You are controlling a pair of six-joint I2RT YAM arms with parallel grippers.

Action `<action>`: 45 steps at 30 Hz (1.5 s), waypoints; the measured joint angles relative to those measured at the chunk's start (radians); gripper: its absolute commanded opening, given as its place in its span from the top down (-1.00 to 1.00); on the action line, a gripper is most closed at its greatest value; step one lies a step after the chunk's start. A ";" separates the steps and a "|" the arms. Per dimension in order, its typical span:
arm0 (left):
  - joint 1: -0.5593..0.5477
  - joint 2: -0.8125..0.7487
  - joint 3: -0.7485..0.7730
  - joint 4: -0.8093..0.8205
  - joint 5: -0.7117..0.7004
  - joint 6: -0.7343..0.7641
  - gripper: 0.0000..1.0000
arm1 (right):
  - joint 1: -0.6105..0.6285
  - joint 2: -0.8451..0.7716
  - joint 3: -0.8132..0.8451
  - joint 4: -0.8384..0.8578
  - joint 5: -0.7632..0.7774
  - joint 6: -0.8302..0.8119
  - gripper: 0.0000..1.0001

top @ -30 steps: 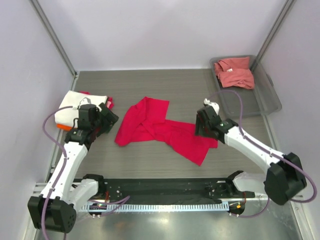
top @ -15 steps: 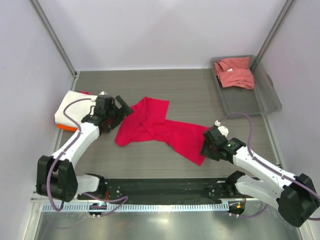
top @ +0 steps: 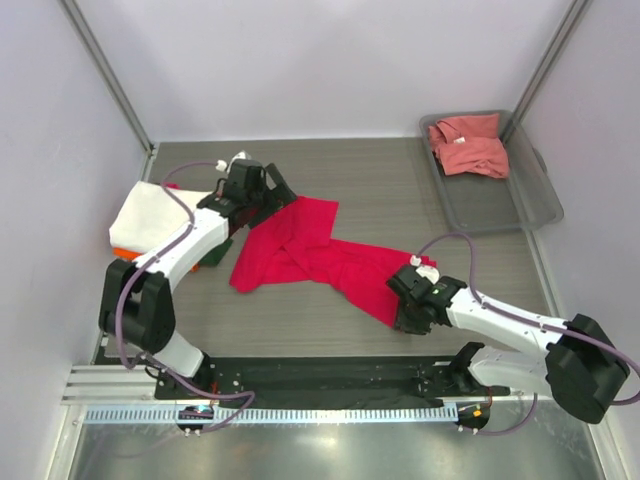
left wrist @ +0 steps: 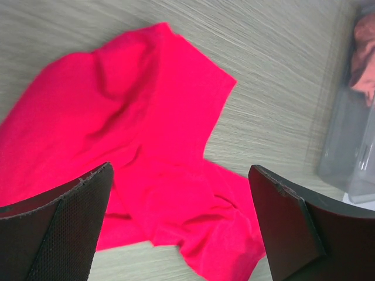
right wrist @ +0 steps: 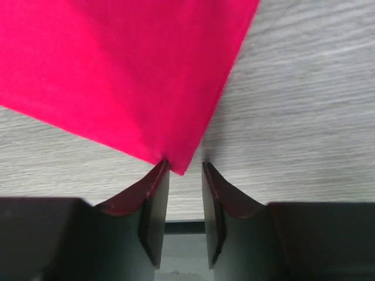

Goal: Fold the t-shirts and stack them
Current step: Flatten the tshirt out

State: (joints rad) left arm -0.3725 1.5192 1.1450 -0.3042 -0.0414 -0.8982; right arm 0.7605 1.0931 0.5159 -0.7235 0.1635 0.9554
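A bright crimson t-shirt (top: 310,250) lies crumpled and spread on the table's middle. My left gripper (top: 275,195) hovers over its far left part, jaws wide open and empty; the left wrist view shows the crimson cloth (left wrist: 146,129) below between the fingers. My right gripper (top: 405,310) is low at the shirt's near right corner. In the right wrist view that corner (right wrist: 176,164) lies at the fingertips, jaws narrowly apart, nothing pinched. A salmon-pink shirt (top: 468,145) lies in the tray. A cream-white shirt (top: 150,212) tops a stack at the left, with orange (top: 122,252) and dark green (top: 212,255) edges showing.
The grey plastic tray (top: 520,205) stands at the back right, also visible in the left wrist view (left wrist: 351,152). A black rail (top: 320,375) runs along the near edge. Metal posts and walls bound the table on both sides.
My left gripper swung from beside the stack away and to the right, over the crimson shirt's far left. My right gripper moved from the shirt's right edge down to its near corner.
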 measured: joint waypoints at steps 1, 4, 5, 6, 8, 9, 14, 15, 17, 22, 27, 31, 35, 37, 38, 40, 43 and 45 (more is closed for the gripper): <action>-0.013 0.032 0.027 -0.008 0.000 0.007 -0.95 | 0.000 0.014 0.003 0.002 -0.001 0.001 0.44; -0.045 0.116 0.110 -0.025 0.000 0.025 -0.87 | 0.003 0.034 0.009 0.024 -0.004 0.001 0.75; -0.056 0.146 0.144 -0.031 0.000 0.037 -0.86 | 0.003 0.040 0.011 0.031 -0.005 0.001 0.84; -0.066 0.169 0.170 -0.037 0.000 0.046 -0.83 | 0.003 0.046 0.012 0.040 -0.007 0.002 0.97; -0.092 0.223 0.246 -0.068 -0.010 0.068 -0.81 | 0.004 0.044 0.013 0.051 -0.006 0.004 0.98; -0.104 0.250 0.283 -0.083 -0.016 0.079 -0.79 | 0.004 0.041 0.013 0.054 -0.004 0.005 0.98; -0.178 0.430 0.517 -0.178 -0.077 0.148 -0.60 | 0.005 -0.053 0.012 0.033 0.046 0.009 0.98; -0.188 0.465 0.558 -0.196 -0.087 0.159 -0.56 | 0.005 -0.081 0.013 0.024 0.062 0.011 0.98; -0.207 0.551 0.663 -0.255 -0.109 0.184 -0.49 | 0.004 -0.139 0.013 0.007 0.089 0.013 0.98; -0.227 0.789 0.956 -0.394 -0.160 0.232 -0.31 | 0.004 -0.219 0.013 -0.019 0.115 0.016 0.98; -0.230 0.976 1.160 -0.502 -0.212 0.261 -0.19 | 0.004 -0.258 -0.001 -0.021 0.115 0.016 0.98; -0.237 1.032 1.190 -0.528 -0.237 0.280 -0.17 | 0.004 -0.301 -0.016 -0.027 0.113 0.016 0.98; -0.245 1.047 1.205 -0.528 -0.245 0.283 -0.13 | 0.004 -0.334 -0.031 -0.031 0.111 0.016 0.98; -0.248 1.052 1.215 -0.527 -0.245 0.283 -0.13 | 0.004 -0.338 -0.037 -0.033 0.109 0.016 0.98; -0.249 1.055 1.219 -0.527 -0.245 0.283 -0.13 | 0.004 -0.339 -0.040 -0.034 0.107 0.016 0.98; -0.251 1.063 1.229 -0.527 -0.246 0.285 -0.13 | 0.004 -0.343 -0.044 -0.034 0.105 0.016 0.98; -0.257 1.071 1.242 -0.528 -0.257 0.294 -0.08 | 0.005 -0.349 -0.049 -0.034 0.104 0.016 0.98; -0.261 1.086 1.268 -0.537 -0.266 0.301 0.01 | 0.004 -0.353 -0.053 -0.034 0.103 0.016 0.98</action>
State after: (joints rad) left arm -0.6331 2.6049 2.4130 -0.8413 -0.3069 -0.5976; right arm 0.7647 0.7403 0.4633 -0.7578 0.2665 0.9718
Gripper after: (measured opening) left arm 0.544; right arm 0.025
